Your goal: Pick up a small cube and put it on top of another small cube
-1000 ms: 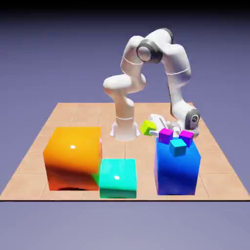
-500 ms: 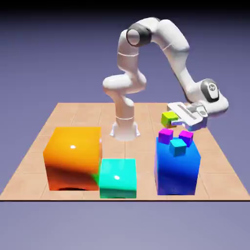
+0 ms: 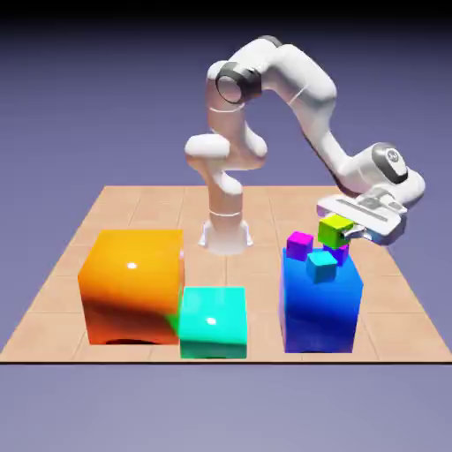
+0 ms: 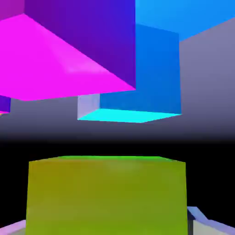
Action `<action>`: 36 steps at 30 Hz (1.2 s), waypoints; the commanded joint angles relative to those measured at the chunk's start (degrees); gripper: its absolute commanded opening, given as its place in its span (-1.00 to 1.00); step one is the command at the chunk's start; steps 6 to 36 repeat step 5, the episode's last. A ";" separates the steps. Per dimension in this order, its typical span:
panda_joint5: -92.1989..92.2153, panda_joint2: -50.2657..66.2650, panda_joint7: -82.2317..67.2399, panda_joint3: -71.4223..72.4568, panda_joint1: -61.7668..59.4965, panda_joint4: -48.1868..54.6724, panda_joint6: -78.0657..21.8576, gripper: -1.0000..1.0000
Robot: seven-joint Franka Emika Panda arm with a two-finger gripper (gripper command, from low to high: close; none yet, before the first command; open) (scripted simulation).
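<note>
Tan tiled table [image 3: 53,300] under violet backdrop; hand [image 3: 353,228] grips lime cube [image 3: 335,230].

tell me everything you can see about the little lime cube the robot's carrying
The lime cube is a tiny, plain yellow-green block with flat, matte-looking faces, far smaller than the big blue block below it. It is held in the hand, lifted off the table, roughly level, just above the magenta cube nearer the exterior view's right. In the hand view it fills the lower frame, between the fingertips. Only the hand appears to touch it.
</note>
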 commanded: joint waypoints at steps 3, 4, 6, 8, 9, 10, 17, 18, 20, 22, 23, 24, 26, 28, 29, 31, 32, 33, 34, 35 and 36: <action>-2.01 0.43 0.65 -1.29 -1.65 -1.00 1.99 1.00; 0.42 -0.11 -0.19 0.33 0.43 0.26 -0.46 1.00; 2.35 -0.55 -0.86 1.61 2.07 1.25 -2.41 1.00; 2.35 -0.55 -0.86 1.61 2.07 1.25 -2.41 1.00; 2.35 -0.55 -0.86 1.61 2.07 1.25 -2.41 1.00; 2.35 -0.55 -0.86 1.61 2.07 1.25 -2.41 1.00; 2.35 -0.55 -0.86 1.61 2.07 1.25 -2.41 1.00; 2.35 -0.55 -0.86 1.61 2.07 1.25 -2.41 1.00; 2.35 -0.55 -0.86 1.61 2.07 1.25 -2.41 1.00; 2.35 -0.55 -0.86 1.61 2.07 1.25 -2.41 1.00; 2.35 -0.55 -0.86 1.61 2.07 1.25 -2.41 1.00; 2.35 -0.55 -0.86 1.61 2.07 1.25 -2.41 1.00; 2.35 -0.55 -0.86 1.61 2.07 1.25 -2.41 1.00; 2.35 -0.55 -0.86 1.61 2.07 1.25 -2.41 1.00; 2.35 -0.55 -0.86 1.61 2.07 1.25 -2.41 1.00; 2.35 -0.55 -0.86 1.61 2.07 1.25 -2.41 1.00; 2.35 -0.55 -0.86 1.61 2.07 1.25 -2.41 1.00; 2.35 -0.55 -0.86 1.61 2.07 1.25 -2.41 1.00; 2.35 -0.55 -0.86 1.61 2.07 1.25 -2.41 1.00; 2.35 -0.55 -0.86 1.61 2.07 1.25 -2.41 1.00; 2.35 -0.55 -0.86 1.61 2.07 1.25 -2.41 1.00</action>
